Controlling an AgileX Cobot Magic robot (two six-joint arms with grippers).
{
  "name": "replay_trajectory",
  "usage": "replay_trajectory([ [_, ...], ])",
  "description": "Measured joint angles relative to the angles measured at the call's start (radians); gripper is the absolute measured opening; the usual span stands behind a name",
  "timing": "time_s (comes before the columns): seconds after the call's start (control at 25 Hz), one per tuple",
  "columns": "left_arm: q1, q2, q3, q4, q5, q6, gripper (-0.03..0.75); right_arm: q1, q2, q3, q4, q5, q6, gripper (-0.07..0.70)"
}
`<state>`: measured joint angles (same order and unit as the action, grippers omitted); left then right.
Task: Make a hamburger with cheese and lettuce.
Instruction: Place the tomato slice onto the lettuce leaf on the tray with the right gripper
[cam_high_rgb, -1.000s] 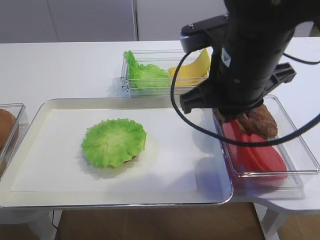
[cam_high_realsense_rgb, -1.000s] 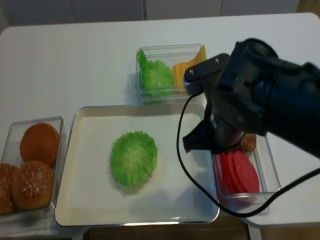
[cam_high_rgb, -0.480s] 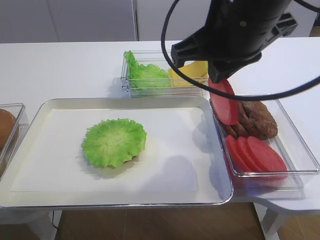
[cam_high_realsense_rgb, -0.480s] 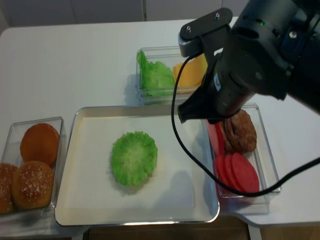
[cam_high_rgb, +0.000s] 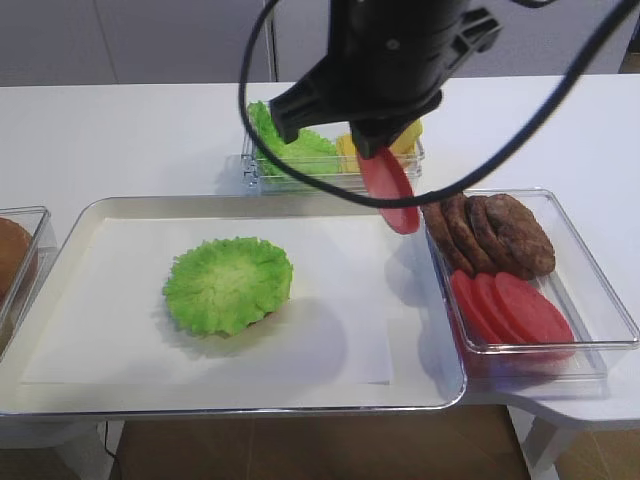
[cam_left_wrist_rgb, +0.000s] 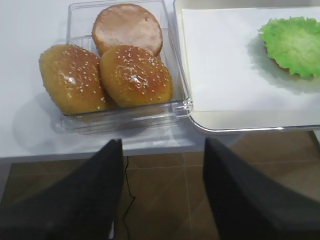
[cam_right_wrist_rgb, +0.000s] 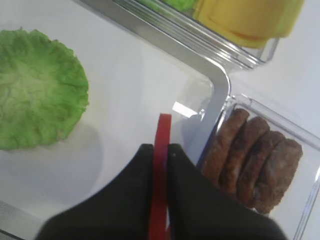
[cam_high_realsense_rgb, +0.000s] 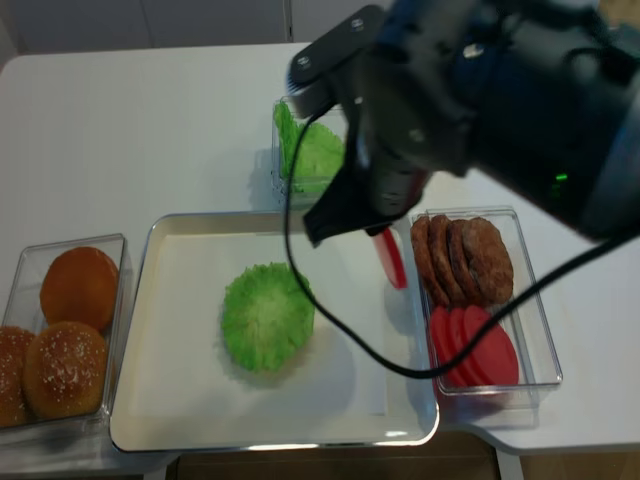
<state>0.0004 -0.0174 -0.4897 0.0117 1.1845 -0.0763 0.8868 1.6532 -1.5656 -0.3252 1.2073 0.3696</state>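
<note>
In the first exterior high view, your right tool (cam_high_rgb: 385, 165) hangs over the right end of the tray (cam_high_rgb: 70, 245), closed on a red tomato slice (cam_high_rgb: 390, 190) that dangles on edge below it. The hamburger (cam_high_rgb: 228, 284) sits left of centre on the tray's white paper, its frilly lettuce (cam_high_rgb: 228, 280) on top. Behind the tray a clear box (cam_high_rgb: 252, 170) holds more green leaves, with the cheese (cam_high_rgb: 408, 138) mostly hidden behind the arm. To the right, another clear box (cam_high_rgb: 600, 300) holds brown patties (cam_high_rgb: 490, 232) and a row of tomato slices (cam_high_rgb: 515, 308).

From your right wrist camera, the two dark fingers (cam_right_wrist_rgb: 175, 175) pinch the tomato slice (cam_right_wrist_rgb: 160, 165) edge-on above the tray's corner. The hamburger (cam_right_wrist_rgb: 37, 102) lies well to the left, the patties (cam_right_wrist_rgb: 255, 165) to the right, the cheese (cam_right_wrist_rgb: 250, 20) at the top.

From your left wrist camera, the left tool (cam_left_wrist_rgb: 162, 195) has its fingers spread wide, holding nothing, out past the worktop's edge. Ahead sits a clear box (cam_left_wrist_rgb: 75, 15) of buns (cam_left_wrist_rgb: 135, 75), with the hamburger (cam_left_wrist_rgb: 292, 45) far right.

In the realsense view, the right tool (cam_high_realsense_rgb: 385, 235) holds the slice (cam_high_realsense_rgb: 392, 262) between the hamburger (cam_high_realsense_rgb: 266, 315) and the patties (cam_high_realsense_rgb: 462, 258). The buns (cam_high_realsense_rgb: 65, 330) sit far left.
</note>
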Motion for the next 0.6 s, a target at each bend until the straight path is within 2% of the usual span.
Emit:
replay_trajectory([
  [0.28,0.000,0.000,0.000,0.000,0.000,0.000,0.382,0.097,0.166,-0.122,-0.085,0.002,-0.003,0.045],
  [0.6,0.001,0.000,0.000,0.000,0.000,0.000,0.382,0.143,0.318,-0.246,-0.113,-0.015,-0.044,0.045],
])
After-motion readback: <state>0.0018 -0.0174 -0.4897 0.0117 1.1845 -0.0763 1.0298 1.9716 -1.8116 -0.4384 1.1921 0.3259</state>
